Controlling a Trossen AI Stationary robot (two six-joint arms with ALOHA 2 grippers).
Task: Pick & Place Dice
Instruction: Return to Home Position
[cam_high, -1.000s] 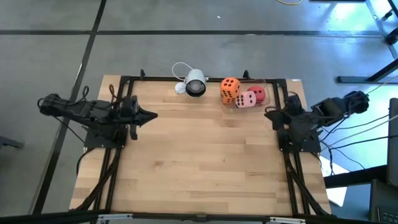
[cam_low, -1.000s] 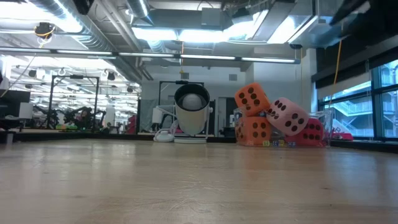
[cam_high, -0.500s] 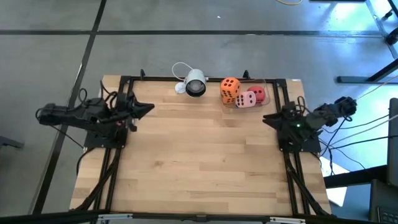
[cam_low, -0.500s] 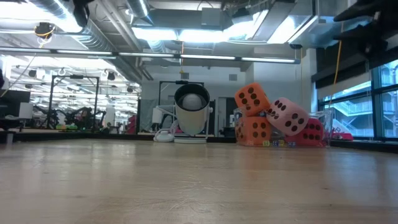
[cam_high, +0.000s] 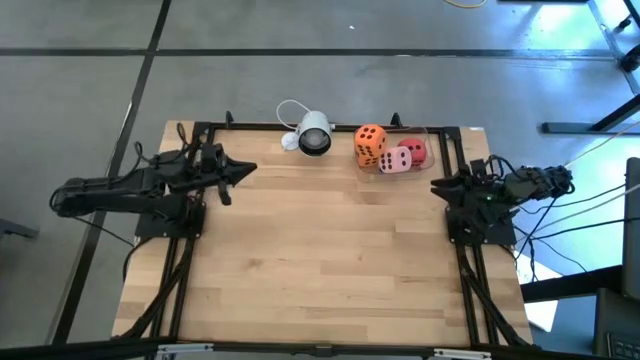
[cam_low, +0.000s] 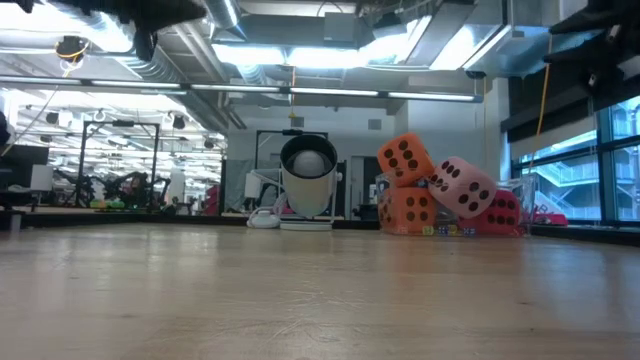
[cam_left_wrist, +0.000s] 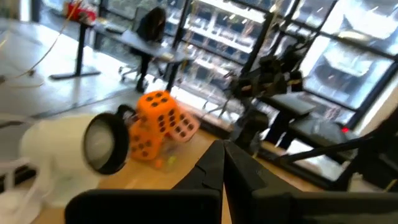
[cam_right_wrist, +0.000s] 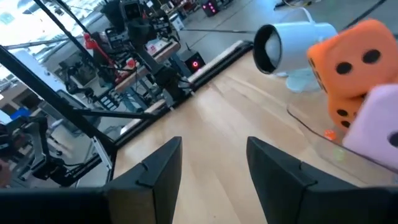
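Left gripper (cam_high: 248, 168) over table (cam_high: 320, 250) left side, fingers pressed together, empty. White lamp (cam_high: 313, 135) at far edge, centre. Dice (cam_high: 371, 143) piled in transparent container (cam_high: 438, 150) at far right: orange, pink, red. Right gripper (cam_high: 436, 185) at right side, fingers apart, empty.

Bare tabletop (cam_high: 330, 250) across centre and bottom of frame; upper edge taken up by white lamp (cam_high: 314, 138) and container (cam_high: 431, 158) of dice (cam_high: 371, 143).
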